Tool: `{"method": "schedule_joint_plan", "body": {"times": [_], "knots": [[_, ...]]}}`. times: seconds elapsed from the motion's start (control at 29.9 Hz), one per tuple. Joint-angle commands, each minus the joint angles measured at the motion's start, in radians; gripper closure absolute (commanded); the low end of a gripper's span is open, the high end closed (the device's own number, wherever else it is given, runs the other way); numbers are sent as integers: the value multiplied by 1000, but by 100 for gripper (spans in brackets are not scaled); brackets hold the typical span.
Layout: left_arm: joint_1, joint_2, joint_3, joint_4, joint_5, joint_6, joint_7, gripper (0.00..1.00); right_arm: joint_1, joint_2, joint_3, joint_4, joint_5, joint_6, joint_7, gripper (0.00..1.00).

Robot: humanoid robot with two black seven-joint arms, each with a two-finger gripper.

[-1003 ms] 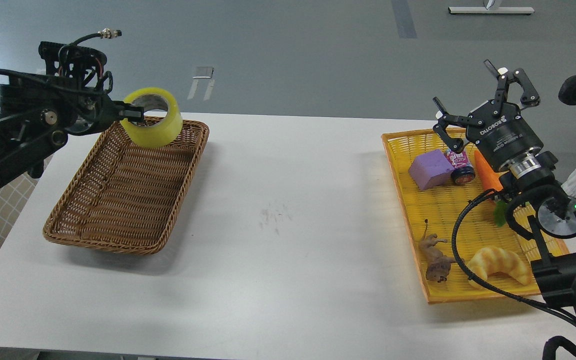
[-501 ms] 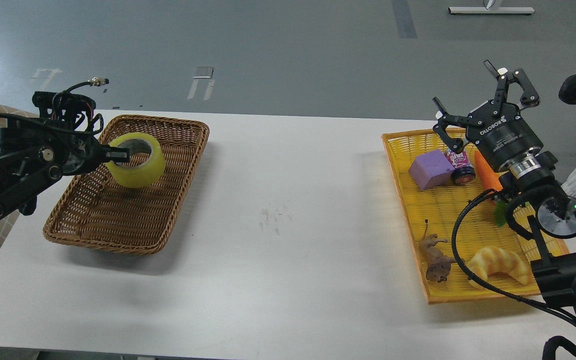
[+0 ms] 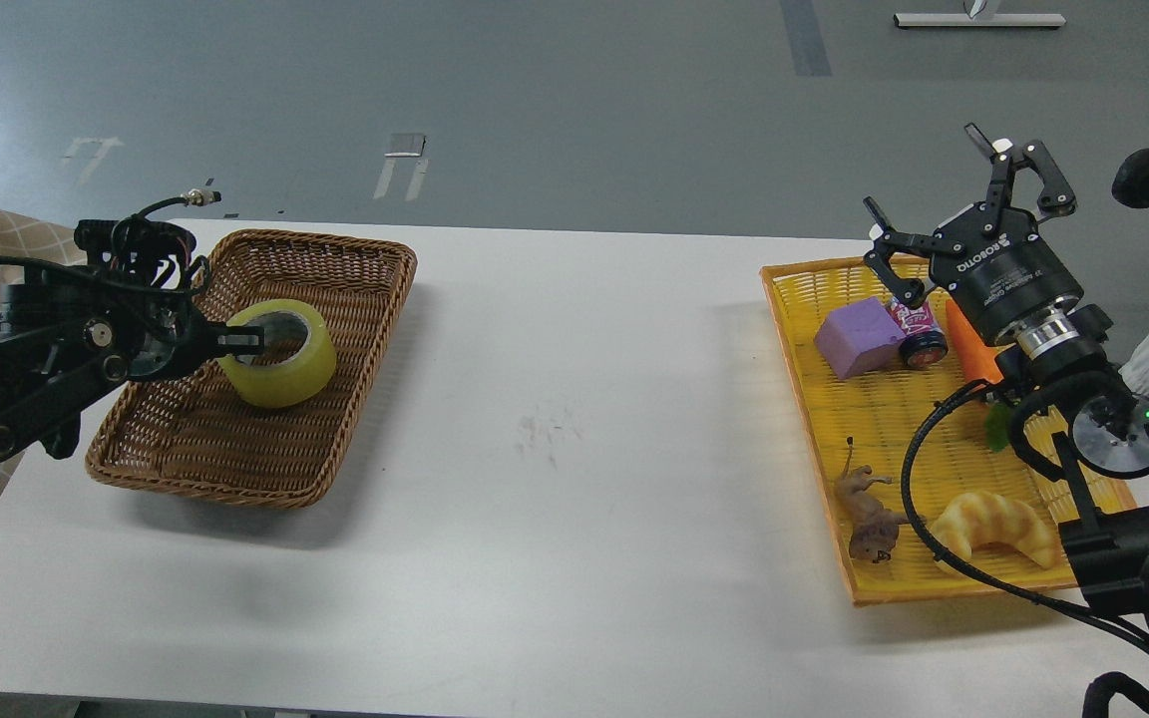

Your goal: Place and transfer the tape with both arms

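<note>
The tape [image 3: 280, 367], a wide translucent yellow roll with a grey-white core, sits low inside the brown wicker basket [image 3: 355, 299] on the table's left. My left gripper [image 3: 240, 341] reaches in from the left and is shut on the roll's near wall, one finger inside the core. Whether the roll rests on the basket floor I cannot tell. My right gripper [image 3: 963, 199] is open and empty, raised above the far edge of the yellow tray [image 3: 834, 439] on the right.
The yellow tray holds a purple block [image 3: 860, 337], a small can [image 3: 919, 333], an orange carrot [image 3: 971, 344], a brown animal toy [image 3: 869, 519] and a croissant-shaped toy [image 3: 995, 529]. White table [image 3: 574, 419] lies between basket and tray.
My left gripper has carried the tape down from above the basket's far rim into the basket, toward its middle. The right arm has not moved.
</note>
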Motion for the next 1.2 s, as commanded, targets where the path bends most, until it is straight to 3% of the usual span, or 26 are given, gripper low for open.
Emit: {"method": "schedule_joint_plan", "body": {"times": [0.0, 0.07, 0.1, 0.13, 0.17, 0.23, 0.27, 0.5, 0.87, 1.17], "knots": [[2, -8, 0, 3, 0, 0, 0, 100, 0, 0, 0, 0, 0, 0, 0, 0], [1, -10, -3, 3, -2, 0, 8, 100, 0, 0, 0, -1, 0, 0, 0, 0], [1, -13, -4, 3, -5, 0, 8, 90, 0, 0, 0, -1, 0, 0, 0, 0], [2, -19, -1, 3, -12, 0, 9, 50, 0, 0, 0, -1, 0, 0, 0, 0], [2, -24, -1, 3, -22, 0, 9, 39, 0, 0, -2, -1, 0, 0, 0, 0], [2, -24, 0, 3, -32, 0, 9, 36, 0, 0, 0, -1, 0, 0, 0, 0], [1, -24, -1, 3, -42, 0, 8, 30, 0, 2, 0, 0, 0, 0, 0, 0], [-16, -15, -13, -2, -86, 0, 3, 23, 0, 2, 0, 0, 0, 0, 0, 0], [-199, -8, -47, -4, -416, 0, -2, 21, 9, 2, 0, 3, 0, 0, 2, 0], [-203, -73, -367, -1, -804, 0, -2, 2, 37, -8, 3, 8, 0, 0, 3, 0]]}}
